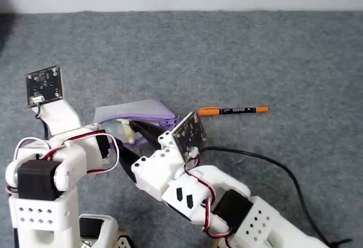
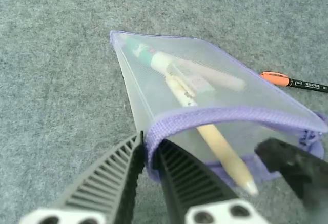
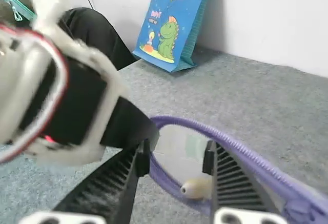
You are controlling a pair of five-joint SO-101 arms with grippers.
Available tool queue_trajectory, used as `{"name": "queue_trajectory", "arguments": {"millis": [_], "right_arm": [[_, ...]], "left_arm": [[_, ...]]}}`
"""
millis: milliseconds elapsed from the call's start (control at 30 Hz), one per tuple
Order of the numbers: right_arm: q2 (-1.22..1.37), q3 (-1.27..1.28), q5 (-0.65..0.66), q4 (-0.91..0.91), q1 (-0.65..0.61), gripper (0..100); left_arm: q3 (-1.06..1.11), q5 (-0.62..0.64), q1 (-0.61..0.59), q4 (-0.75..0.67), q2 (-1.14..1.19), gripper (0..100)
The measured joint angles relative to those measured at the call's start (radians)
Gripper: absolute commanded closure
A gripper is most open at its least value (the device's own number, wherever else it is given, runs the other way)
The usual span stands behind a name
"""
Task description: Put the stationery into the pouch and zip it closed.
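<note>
your left gripper (image 2: 148,144) is clenched on the purple rim of the pouch (image 2: 169,75), the two ribbed fingers (image 2: 115,170) pinching the rim at one end of the mouth. the pouch is see-through mesh with purple trim and it lies on the grey carpet (image 1: 283,49) in front of both arms, between them in the high view, mouth toward the arms. its zip is not closed: the mouth gapes. inside you can see a white pen with a green end (image 2: 195,70) lying along the length of the pouch, and a cream pen (image 2: 220,147) sits at a slant with its tip poking out past the rim. your right gripper (image 3: 174,162) is released, its fingers spread apart at the mouth of the pouch, one finger just beside the near rim and the other over the opening, with the tip of the cream pen showing between them. from the left wrist a dark finger (image 2: 289,165) of that gripper shows at the far end of the mouth. an orange pen (image 1: 232,110) lies on the carpet just beyond the pouch, apart from both grippers. a black cable (image 1: 272,163) trails across the carpet beside the right arm, and a blue gift bag (image 3: 174,24) leans against the wall behind.
</note>
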Motion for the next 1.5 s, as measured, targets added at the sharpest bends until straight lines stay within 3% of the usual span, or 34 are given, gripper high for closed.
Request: {"name": "queue_trajectory", "arguments": {"millis": [300,467,633,833,1267,1500], "right_arm": [[-0.025,-0.239,0.006,0.287,0.140,84.8],[-0.029,-0.311,0.008,0.419,0.155,85.7],[-0.029,-0.400,-0.055,0.474,0.103,99.6],[-0.026,-0.413,-0.130,0.485,-0.028,99.0],[0.098,-0.224,-0.138,0.359,-0.031,99.0],[0.157,-0.166,-0.026,0.311,0.262,99.0]], "left_arm": [[0.000,0.000,0.000,0.000,0.000,99],[0.000,0.000,0.000,0.000,0.000,99],[0.000,0.000,0.000,0.000,0.000,99],[0.000,0.000,0.000,0.000,0.000,99],[0.000,0.000,0.000,0.000,0.000,99],[0.000,0.000,0.002,0.000,0.008,99]]}}
